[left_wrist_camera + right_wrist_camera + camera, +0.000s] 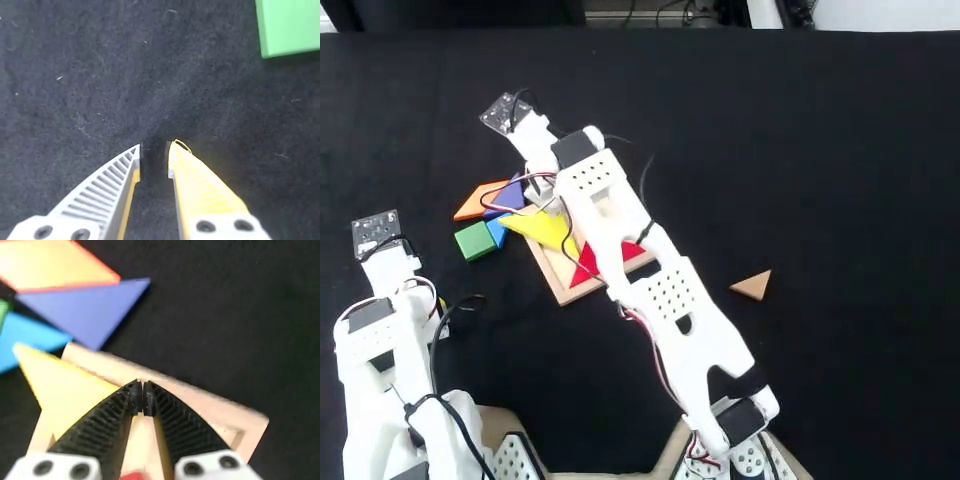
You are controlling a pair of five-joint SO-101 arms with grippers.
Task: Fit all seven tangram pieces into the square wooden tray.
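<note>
The square wooden tray [563, 291] lies mid-table with a red triangle [588, 264] inside. A yellow triangle [540, 228] rests tilted across the tray's far-left rim. Left of the tray lie an orange parallelogram [478, 200], a dark blue triangle [510, 195], a light blue triangle [497, 231] and a green square [473, 241]. A tan triangle [752, 285] sits alone to the right. My right gripper [141, 390] is shut and holds nothing, low over the tray's rim [200, 400] beside the yellow triangle [65, 385]. My left gripper [155, 147] is partly open just above bare cloth, short of the green square [290, 25].
Black cloth covers the whole table. The right arm [650, 290] stretches across the tray's near side and hides part of its inside. The left arm [380, 340] stands at the front left. Open cloth spreads at the back and on the right.
</note>
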